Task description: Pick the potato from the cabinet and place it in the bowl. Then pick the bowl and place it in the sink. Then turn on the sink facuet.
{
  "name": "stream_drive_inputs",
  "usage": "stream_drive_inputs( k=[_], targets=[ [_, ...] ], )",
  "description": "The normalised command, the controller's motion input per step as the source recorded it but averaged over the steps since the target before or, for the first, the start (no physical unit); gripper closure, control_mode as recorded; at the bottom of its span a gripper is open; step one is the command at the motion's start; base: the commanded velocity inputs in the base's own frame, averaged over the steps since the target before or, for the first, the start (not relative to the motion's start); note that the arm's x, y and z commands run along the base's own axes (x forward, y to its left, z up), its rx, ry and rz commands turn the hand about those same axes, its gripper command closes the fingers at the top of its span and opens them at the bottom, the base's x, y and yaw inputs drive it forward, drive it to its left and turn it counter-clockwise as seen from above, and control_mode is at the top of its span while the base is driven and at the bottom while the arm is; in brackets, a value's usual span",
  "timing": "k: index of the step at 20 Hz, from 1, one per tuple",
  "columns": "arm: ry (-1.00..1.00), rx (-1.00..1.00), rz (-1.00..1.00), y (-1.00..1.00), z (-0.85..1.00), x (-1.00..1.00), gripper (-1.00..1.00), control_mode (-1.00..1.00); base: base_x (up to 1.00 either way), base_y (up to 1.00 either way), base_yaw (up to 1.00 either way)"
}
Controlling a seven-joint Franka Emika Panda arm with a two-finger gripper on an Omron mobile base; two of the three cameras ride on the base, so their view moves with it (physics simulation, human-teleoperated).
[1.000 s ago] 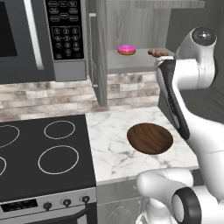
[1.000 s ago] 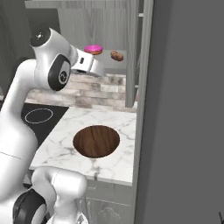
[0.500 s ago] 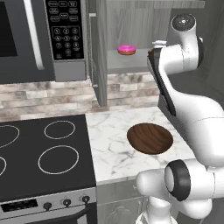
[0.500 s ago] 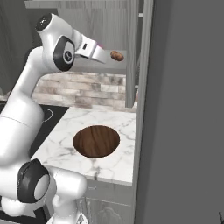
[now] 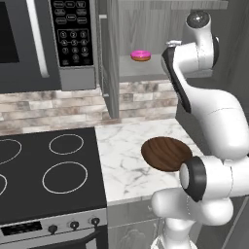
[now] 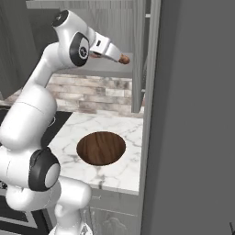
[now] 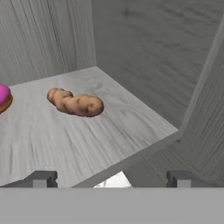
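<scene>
End effector [image 7: 112,178] spread and empty, we have swung up to the cabinet [image 7: 153,48] since a second ago, the potato [image 7: 75,103] lying ahead on its shelf beside the doughnut [image 5: 141,55], grasp pending.

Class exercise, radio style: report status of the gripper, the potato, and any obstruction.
Gripper open, empty, at cabinet mouth. Potato on the shelf ahead, untouched. Doughnut beside it, apart; path clear. Bowl empty on counter.
</scene>
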Motion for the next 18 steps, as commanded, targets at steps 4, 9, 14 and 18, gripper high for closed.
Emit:
stream_drive_inputs(
  k=[4,9,14,18],
  targets=[
    [0.0,0.0,0.03,-0.01,-0.05,0.46,-1.0,-1.0,0.0,0.0,0.0],
    [0.04,0.0,0.05,0.0,-0.1,0.38,-1.0,-1.0,0.0,0.0,0.0],
    [0.07,0.0,0.05,-0.01,-0.14,0.35,-1.0,-1.0,0.0,0.0,0.0],
    [0.06,0.0,0.05,-0.08,-0.11,0.27,-1.0,-1.0,0.0,0.0,0.0]
  ],
)
